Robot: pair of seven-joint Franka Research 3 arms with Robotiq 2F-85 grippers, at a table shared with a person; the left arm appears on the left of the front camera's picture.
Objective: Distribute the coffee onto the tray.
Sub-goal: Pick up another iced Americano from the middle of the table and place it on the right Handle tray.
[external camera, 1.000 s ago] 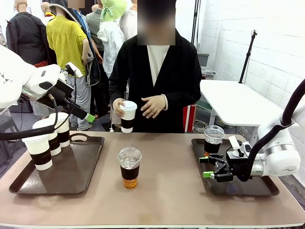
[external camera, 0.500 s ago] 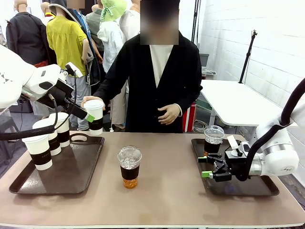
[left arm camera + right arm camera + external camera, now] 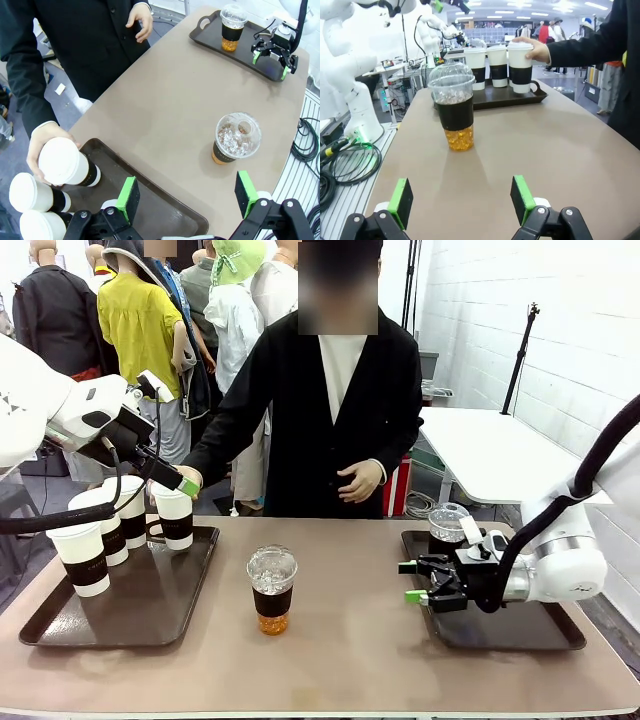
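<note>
Your right gripper (image 3: 462, 200), jaws apart and empty, faces the upright clear plastic dome-lidded cup of amber drink (image 3: 452, 112) straight ahead, well apart.

Level: bright and even in all three views, indoor light.
Source: overhead; ceiling strip lights (image 3: 512, 11) show far back in the right wrist view.
Shadows: soft and short; a faint patch under the clear cup (image 3: 272, 590) on the table (image 3: 350, 660).
Glare: mild sheen on the tabletop; white wall (image 3: 560, 300) nearly washed out.
Focus: front view sharp; right wrist background soft.
Distortion: wide-angle bowing at the wrist views' edges.
</note>
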